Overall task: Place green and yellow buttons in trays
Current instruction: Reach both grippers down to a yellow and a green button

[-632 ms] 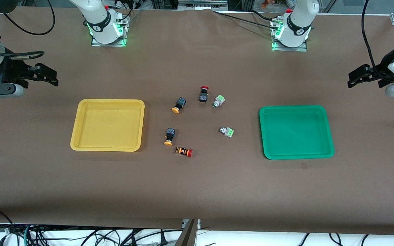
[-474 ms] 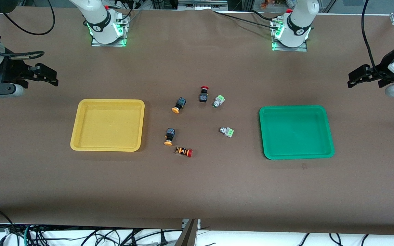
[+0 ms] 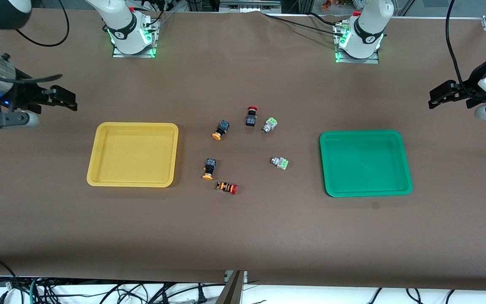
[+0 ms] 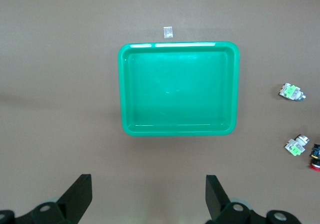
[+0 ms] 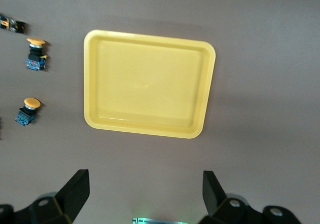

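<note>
Two yellow buttons (image 3: 220,130) (image 3: 209,169) and two green buttons (image 3: 269,125) (image 3: 280,163) lie on the brown table between the trays. The yellow tray (image 3: 135,125) and the green tray (image 3: 361,133) hold nothing. My right gripper (image 3: 63,99) hangs open over bare table at the right arm's end, with the yellow tray (image 5: 147,83) and both yellow buttons (image 5: 36,53) (image 5: 27,110) in the right wrist view. My left gripper (image 3: 437,96) hangs open over the left arm's end; its wrist view shows the green tray (image 4: 177,45) and both green buttons (image 4: 291,91) (image 4: 295,145). Right gripper (image 5: 145,189) and left gripper (image 4: 148,194) hold nothing.
A black switch with a red cap (image 3: 251,116) stands beside one green button. An orange-striped switch with a red cap (image 3: 227,187) lies just nearer the front camera than one yellow button. A small marker square (image 3: 375,205) sits by the green tray.
The right arm has shifted, carrying its open gripper a little toward the yellow tray. The left arm and all things on the table are unchanged.
</note>
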{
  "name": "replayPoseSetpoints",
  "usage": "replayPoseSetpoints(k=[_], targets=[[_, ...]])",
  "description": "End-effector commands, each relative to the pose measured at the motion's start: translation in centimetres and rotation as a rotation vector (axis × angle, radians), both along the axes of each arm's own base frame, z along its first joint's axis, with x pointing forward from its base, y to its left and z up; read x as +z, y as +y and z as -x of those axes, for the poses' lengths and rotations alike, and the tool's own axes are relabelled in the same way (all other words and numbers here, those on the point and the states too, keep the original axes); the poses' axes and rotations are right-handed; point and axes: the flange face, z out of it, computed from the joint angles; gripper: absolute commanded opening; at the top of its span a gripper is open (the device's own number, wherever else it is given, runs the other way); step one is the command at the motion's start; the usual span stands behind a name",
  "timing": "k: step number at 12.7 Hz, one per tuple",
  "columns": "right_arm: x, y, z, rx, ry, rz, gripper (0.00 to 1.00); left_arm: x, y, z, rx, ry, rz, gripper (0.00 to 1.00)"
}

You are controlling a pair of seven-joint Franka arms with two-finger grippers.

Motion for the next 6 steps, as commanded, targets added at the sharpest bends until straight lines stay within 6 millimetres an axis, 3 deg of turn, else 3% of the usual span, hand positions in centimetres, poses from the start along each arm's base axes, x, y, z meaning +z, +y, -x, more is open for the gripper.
replayPoseSetpoints(k=[1,3,4,5,6], targets=[[-3.2,0.4,-1.8,0.013,0.026,0.013,1.0,0.3,-0.2,-0.1,0.007,0.009,0.029,1.0],[-6.5,3.1,-2.5,0.003,0.073,0.014,1.0,-0.2,-0.3,-0.4,0.004,0.018,0.029,1.0],[-8.9,4.6,-3.2,-0.083,0.085,0.024,1.0,-2.1,-0.8,-1.1,-0.002,0.057,0.031,1.0],[-10.8,7.9,-3.3,-0.163,0.088,0.029,1.0,-3.3,-2.2,-1.5,-0.006,0.083,0.035,1.0],[-12.7,11.8,-3.0,-0.229,0.093,0.036,1.0,-5.3,-5.4,-2.0,0.024,0.123,0.048,1.0]])
